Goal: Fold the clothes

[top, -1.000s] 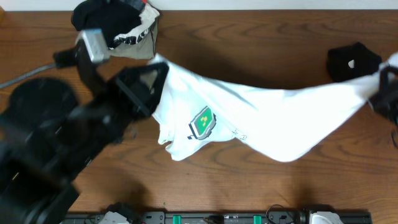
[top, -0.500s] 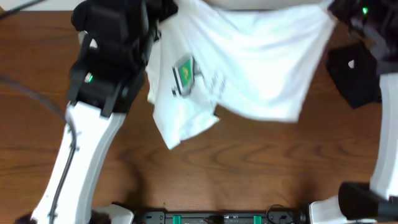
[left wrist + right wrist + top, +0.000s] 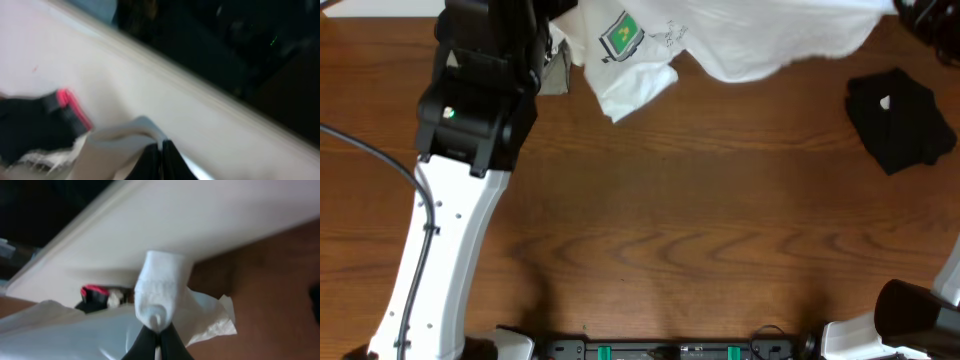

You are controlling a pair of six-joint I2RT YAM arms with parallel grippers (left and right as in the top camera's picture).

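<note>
Both claws are pinched fully shut on the white T-shirt (image 3: 740,40): the left gripper (image 3: 160,159) on one edge, the right gripper (image 3: 158,342) on a bunched corner. The shirt hangs stretched between them over the far edge of the table (image 3: 670,220), its green badge (image 3: 621,33) showing. This looks like the spreading step; next, I judge, the shirt must be laid flat on the table's bare middle. Count: one white shirt, one black garment (image 3: 900,120) on the table's right side, and one partly hidden heap (image 3: 557,70) at the table's far left corner.
</note>
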